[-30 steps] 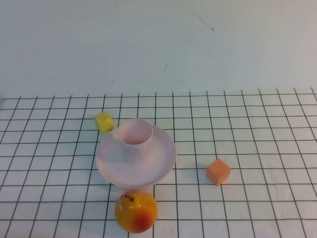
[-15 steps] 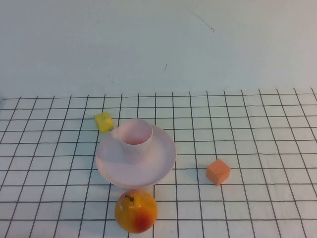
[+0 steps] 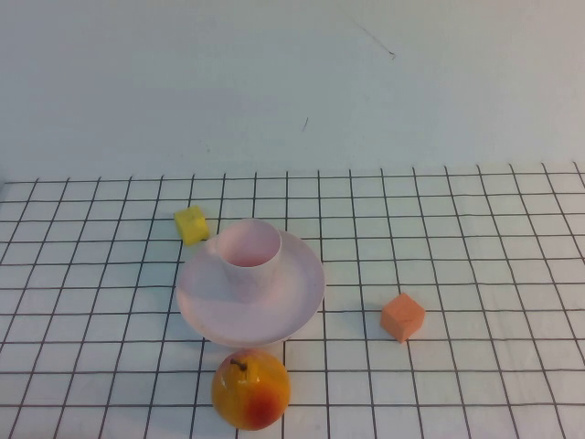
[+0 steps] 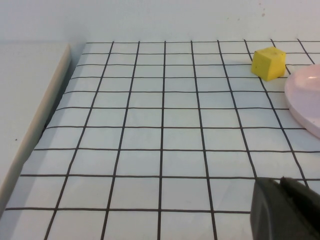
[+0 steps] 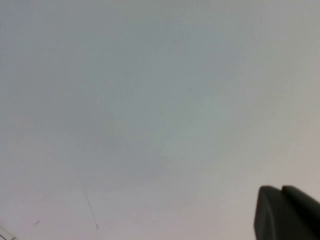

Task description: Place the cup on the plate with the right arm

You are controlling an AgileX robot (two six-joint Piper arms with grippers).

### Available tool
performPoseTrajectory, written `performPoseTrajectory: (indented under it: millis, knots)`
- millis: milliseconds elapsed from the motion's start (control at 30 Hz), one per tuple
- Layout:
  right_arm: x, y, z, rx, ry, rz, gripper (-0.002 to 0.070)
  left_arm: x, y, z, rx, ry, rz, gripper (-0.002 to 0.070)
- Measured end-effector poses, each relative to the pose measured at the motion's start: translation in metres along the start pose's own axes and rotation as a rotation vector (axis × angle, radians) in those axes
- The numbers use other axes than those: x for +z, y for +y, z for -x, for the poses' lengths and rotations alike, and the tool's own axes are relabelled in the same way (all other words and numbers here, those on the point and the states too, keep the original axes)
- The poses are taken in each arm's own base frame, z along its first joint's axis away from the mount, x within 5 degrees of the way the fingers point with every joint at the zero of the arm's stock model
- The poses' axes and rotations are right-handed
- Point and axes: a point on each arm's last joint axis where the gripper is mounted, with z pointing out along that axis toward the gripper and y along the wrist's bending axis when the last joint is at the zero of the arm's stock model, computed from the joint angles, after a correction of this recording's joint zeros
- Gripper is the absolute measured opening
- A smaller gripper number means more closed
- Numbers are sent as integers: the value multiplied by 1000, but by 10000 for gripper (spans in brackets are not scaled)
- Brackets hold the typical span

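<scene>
The pale pink cup (image 3: 245,256) stands upright on the round pale pink plate (image 3: 283,306), left of the table's middle. The plate's edge also shows in the left wrist view (image 4: 306,102). Neither arm appears in the high view. My left gripper (image 4: 281,181) is shut and empty, low over the gridded table, well short of the plate. My right gripper (image 5: 281,189) is shut and empty, facing only the plain pale wall.
A yellow cube (image 3: 192,224) lies behind the plate's left side and shows in the left wrist view (image 4: 269,62). An orange cube (image 3: 402,316) lies right of the plate. A yellow-red pear-like fruit (image 3: 251,390) sits at the plate's front edge.
</scene>
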Motion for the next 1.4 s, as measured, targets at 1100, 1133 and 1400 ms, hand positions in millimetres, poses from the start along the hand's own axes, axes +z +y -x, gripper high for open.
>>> performPoseTrajectory:
  millis: [1100,1133,1400]
  knots:
    - [-198,-15,-100,181,-219,-166,-1,0,0,0,0,0,0,-4]
    - [-198,-13,-108,187,-235,-221,-1,0,0,0,0,0,0,-4]
    - [-160,33,-193,125,-159,-435,-1,0,0,0,0,0,0,-3]
